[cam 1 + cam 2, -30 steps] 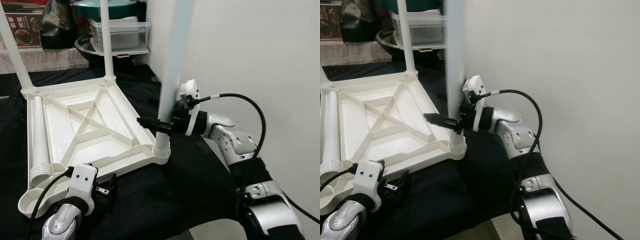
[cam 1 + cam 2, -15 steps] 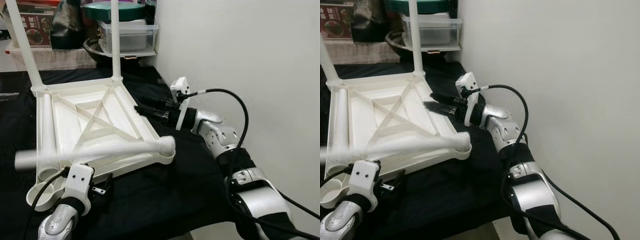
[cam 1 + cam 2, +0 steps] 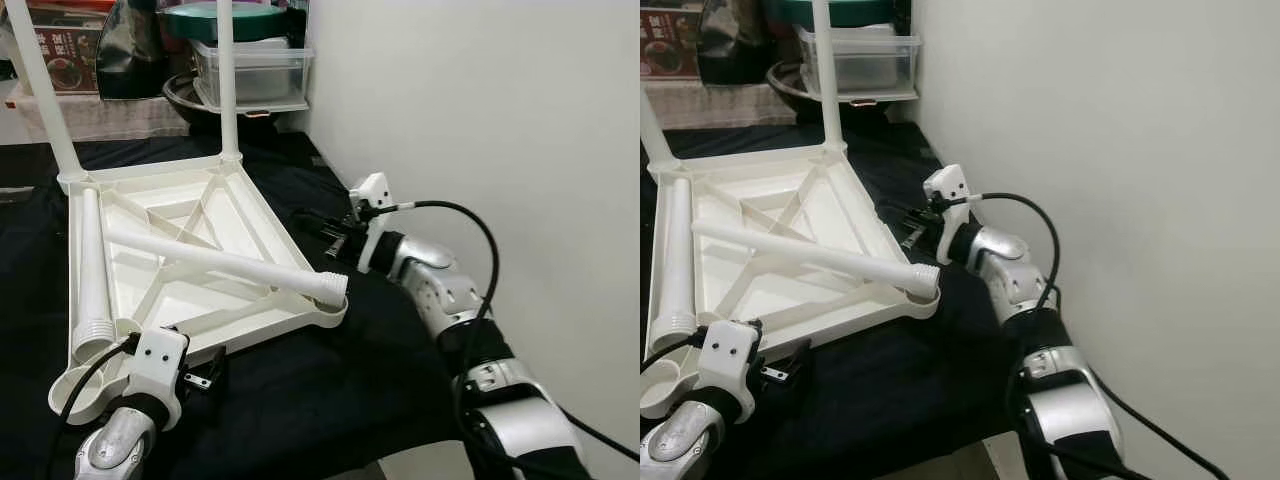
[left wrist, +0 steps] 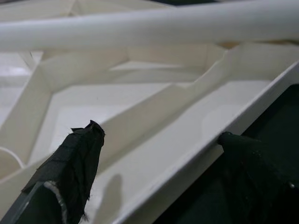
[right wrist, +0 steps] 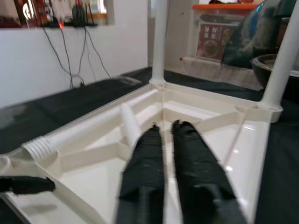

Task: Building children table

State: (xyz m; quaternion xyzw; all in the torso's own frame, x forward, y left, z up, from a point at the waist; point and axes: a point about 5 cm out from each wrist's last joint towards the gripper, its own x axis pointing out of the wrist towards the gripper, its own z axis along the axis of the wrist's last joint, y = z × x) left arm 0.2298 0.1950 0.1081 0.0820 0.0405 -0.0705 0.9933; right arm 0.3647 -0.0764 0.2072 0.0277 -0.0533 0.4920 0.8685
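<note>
The white children's tabletop (image 3: 160, 195) lies upside down on a black cloth. Two white legs (image 3: 228, 80) (image 3: 40, 95) stand upright in its far corners. A third leg (image 3: 90, 270) lies along its left side. A fourth leg (image 3: 225, 264) lies slanted across the underside, its ribbed end at the near right corner. My right gripper (image 3: 318, 224) hovers just right of the tabletop's right rim, shut and holding nothing. My left gripper (image 3: 212, 372) sits low at the front rim; its fingers (image 4: 70, 177) are open, with the rim passing between them.
A white wall (image 3: 480, 120) runs close along the right side. A clear plastic box (image 3: 255, 70), a metal bowl and dark bags crowd the back. The black cloth (image 3: 330, 390) covers the surface up to its front edge, below my arms.
The leg that stood at the near right corner in my right gripper has toppled left and now lies across the tabletop. My right gripper let go, shut and drew back to the right.
</note>
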